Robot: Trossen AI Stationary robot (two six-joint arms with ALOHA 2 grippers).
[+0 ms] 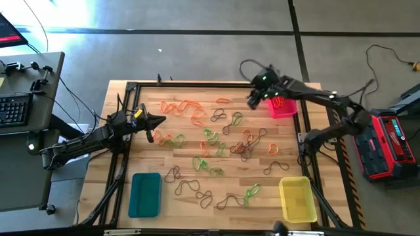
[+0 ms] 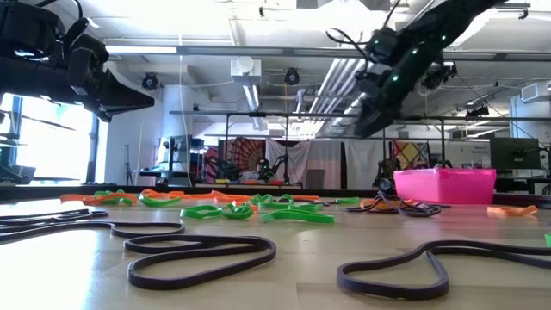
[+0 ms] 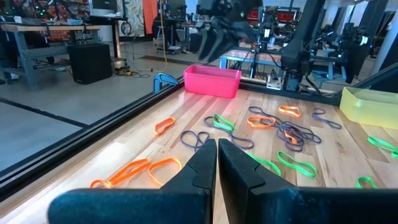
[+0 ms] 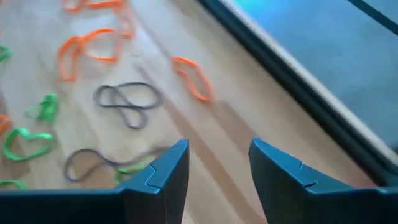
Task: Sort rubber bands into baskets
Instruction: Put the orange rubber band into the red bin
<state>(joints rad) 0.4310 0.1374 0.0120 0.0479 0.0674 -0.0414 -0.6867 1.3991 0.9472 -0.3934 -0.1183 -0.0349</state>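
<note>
Orange, green and dark rubber bands lie flat and scattered over the wooden table. The pink basket stands at the far right with orange bands in it. The teal basket is near left and the yellow basket near right. My right gripper hangs open and slanted down just left of the pink basket, above the table, with nothing between its fingers. An orange band and a dark band lie below it. My left gripper is shut and level over the table's left side.
A black frame rail runs along the table's far edge and down both sides. Dark bands lie close to the near edge. In the low view the pink basket stands beneath the raised right gripper.
</note>
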